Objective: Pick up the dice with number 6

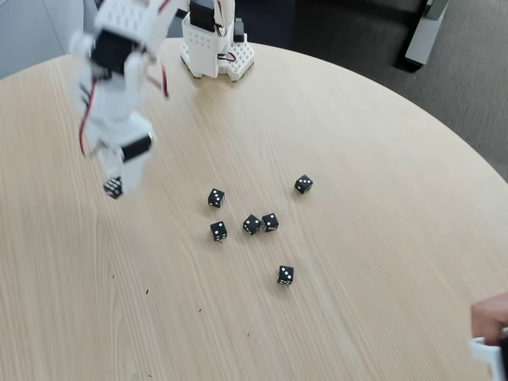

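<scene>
Pinched in the blurred white gripper: a black die, above the round wooden table; six others scattered nearby.

Fixed view: high, angled down across round table toward arm base, mid distance.

A round, light wood-grain table takes up most of the fixed view under soft, even light. Beyond its curved edge lies dark grey carpet, where a pale furniture leg stands at upper right. A lighter grey surface shows at upper left.
</scene>
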Robot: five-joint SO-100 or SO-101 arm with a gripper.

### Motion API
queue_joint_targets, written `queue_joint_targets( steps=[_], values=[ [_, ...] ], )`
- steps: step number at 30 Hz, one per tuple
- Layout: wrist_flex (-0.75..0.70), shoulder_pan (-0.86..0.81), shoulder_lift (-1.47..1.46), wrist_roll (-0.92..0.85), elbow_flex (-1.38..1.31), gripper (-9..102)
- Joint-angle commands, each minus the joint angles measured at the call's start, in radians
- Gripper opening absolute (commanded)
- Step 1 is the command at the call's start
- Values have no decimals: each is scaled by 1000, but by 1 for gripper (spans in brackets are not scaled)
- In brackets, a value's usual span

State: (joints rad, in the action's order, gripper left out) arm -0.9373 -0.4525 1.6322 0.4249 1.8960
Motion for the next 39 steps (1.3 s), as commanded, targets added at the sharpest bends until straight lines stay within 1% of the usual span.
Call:
queue_joint_targets(
  steps=[1,4,7,15,18,19,25,32,39],
  values=[
    [3,23,150,-20,-14,0],
    [-20,89,281,-12,-12,0],
    [-118,175,430,9,-12,0],
    [-431,583,788,147,-12,0],
    [-495,699,850,146,8,0],
    [-503,710,865,130,32,0],
    [-491,724,980,-18,322,0],
    [-472,721,1161,-153,647,0],
    [-233,719,1258,-291,916,0]
  ],
)
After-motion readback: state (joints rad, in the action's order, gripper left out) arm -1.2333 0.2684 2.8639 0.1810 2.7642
